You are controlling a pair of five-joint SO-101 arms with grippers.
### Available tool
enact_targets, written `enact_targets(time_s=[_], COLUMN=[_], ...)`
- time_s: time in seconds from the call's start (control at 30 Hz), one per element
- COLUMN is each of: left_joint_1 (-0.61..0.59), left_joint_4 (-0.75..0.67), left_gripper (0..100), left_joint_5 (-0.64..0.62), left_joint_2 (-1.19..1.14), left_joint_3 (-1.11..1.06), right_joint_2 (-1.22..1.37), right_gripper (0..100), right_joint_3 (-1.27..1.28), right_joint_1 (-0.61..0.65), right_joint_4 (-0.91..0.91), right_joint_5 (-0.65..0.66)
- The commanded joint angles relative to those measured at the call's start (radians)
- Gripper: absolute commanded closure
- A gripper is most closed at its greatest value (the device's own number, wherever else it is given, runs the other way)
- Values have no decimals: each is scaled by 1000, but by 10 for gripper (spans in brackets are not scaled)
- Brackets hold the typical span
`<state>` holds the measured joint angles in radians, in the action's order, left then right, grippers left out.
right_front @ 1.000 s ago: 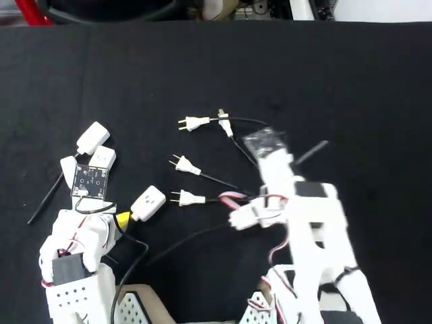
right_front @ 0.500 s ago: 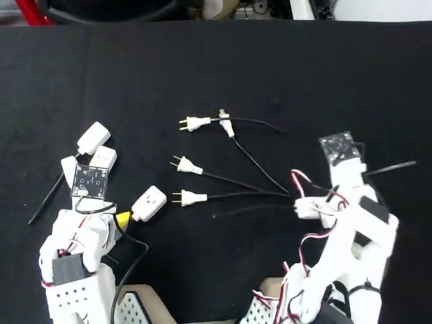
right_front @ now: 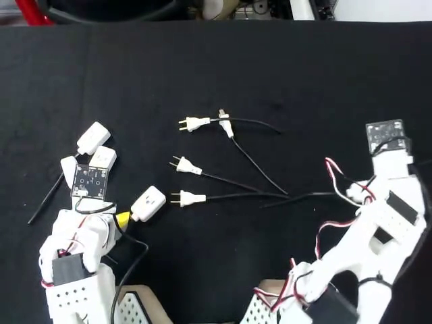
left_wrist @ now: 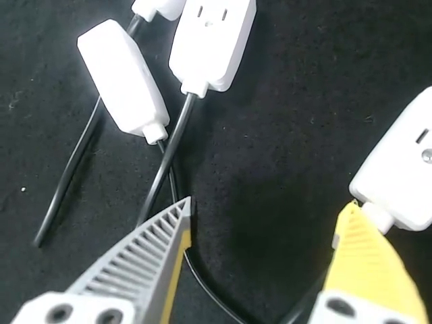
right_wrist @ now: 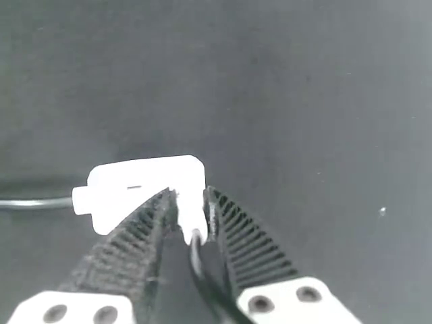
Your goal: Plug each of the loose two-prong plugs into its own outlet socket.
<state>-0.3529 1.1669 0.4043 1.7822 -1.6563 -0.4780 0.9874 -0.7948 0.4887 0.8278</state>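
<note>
My right gripper [right_wrist: 190, 196] is shut on a small white plug [right_wrist: 192, 219]; its black cord runs down between the fingers. The plug sits against a white outlet socket [right_wrist: 145, 185], and I cannot tell how they join. The right arm [right_front: 385, 209] stands at the table's right edge. Several loose two-prong plugs [right_front: 187, 198] lie mid-table with black cords. My left gripper [left_wrist: 266, 206] is open over the cloth. Its yellow fingertip [right_front: 123, 219] is next to one white socket [right_front: 148, 202]. Three more sockets [left_wrist: 209, 40] lie just beyond it.
Black cloth covers the table [right_front: 304, 74]. A black cord [right_front: 304, 197] trails from the middle toward the right arm. Another short cord [right_front: 42, 202] lies left of the left arm [right_front: 74, 256]. Room clutter runs along the far edge.
The right arm has swung from the table's middle to its right edge, carrying the plug and socket and pulling a black cord after it. The left arm has not moved.
</note>
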Motion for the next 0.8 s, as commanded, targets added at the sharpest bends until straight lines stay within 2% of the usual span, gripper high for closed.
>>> enact_targets(time_s=[0.0, 0.13, 0.37, 0.67, 0.77], left_joint_1=[-2, -2, -2, -2, -2], left_joint_4=[-17, -17, -18, -18, -18], left_gripper=[676, 676, 676, 676, 676], left_joint_5=[5, 5, 5, 5, 5], left_joint_2=[3, 3, 3, 3, 3], left_joint_3=[5, 5, 5, 5, 5], right_joint_2=[88, 283, 667, 868, 900], right_gripper=[987, 987, 984, 974, 879], right_joint_3=[-97, -240, -647, -990, -1069], right_joint_1=[-44, -103, -155, -153, -149], right_joint_4=[-144, -230, -222, 144, 259], right_joint_5=[0, -3, -147, -275, -275])
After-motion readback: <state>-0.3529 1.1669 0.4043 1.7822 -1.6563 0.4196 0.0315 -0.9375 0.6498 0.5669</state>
